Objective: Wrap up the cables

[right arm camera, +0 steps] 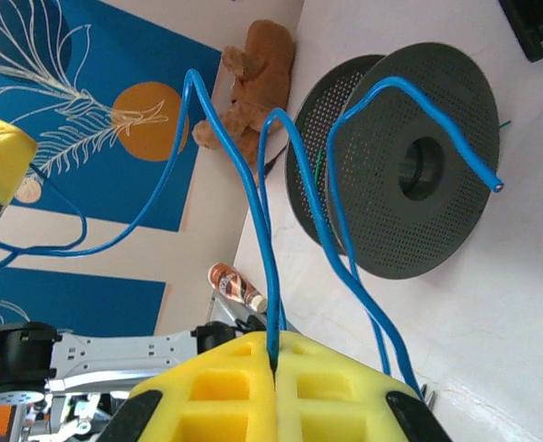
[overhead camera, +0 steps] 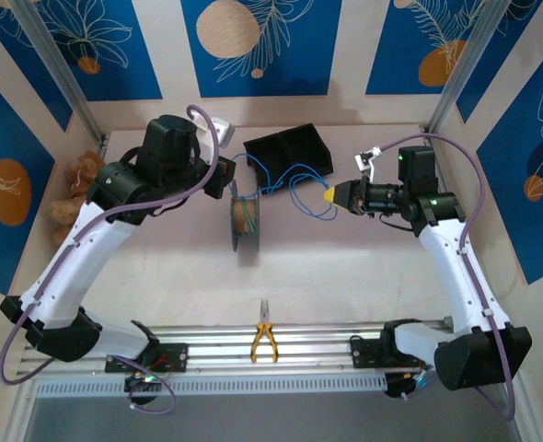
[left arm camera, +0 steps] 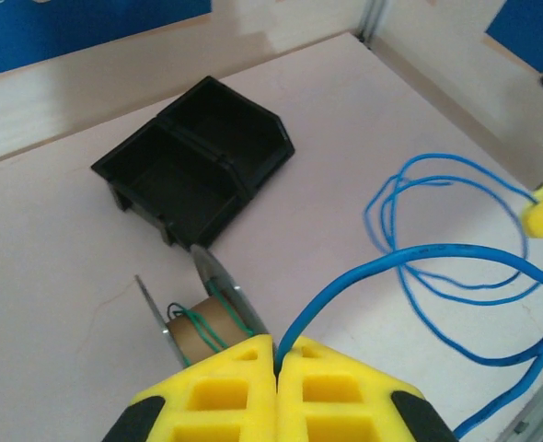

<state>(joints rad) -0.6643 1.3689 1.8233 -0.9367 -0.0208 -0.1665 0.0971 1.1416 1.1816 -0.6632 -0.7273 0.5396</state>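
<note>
- The left gripper [left arm camera: 276, 354] has its yellow jaws pressed together on the blue cable [left arm camera: 419, 253]. It pinches the strand just above the spool [left arm camera: 202, 327], a hold that looks meant to gather the cable into a coil.
- The right gripper [right arm camera: 273, 354], its jaws likewise clamped on the blue cable, holds a stretch farther along. This seems to be keeping the loose loops up off the counter [overhead camera: 345, 267] and under some control.
- Between the two grips the blue cable hangs in several slack curls. One free end pokes into the air in front of the spool's perforated flange.
- The spool stands on edge mid-counter, between the arms. A few turns of green cable [left arm camera: 212, 318] sit around its brown core, and no blue appears wound there.
- Behind the spool sits a black bin [left arm camera: 198, 152] with two compartments, both apparently empty. The blue loops lie just beside its front edge.
- Pliers [overhead camera: 264, 341] rest on the near rail, and a plush toy [overhead camera: 78, 184] sits in the far left corner. Both are well apart from the work.
</note>
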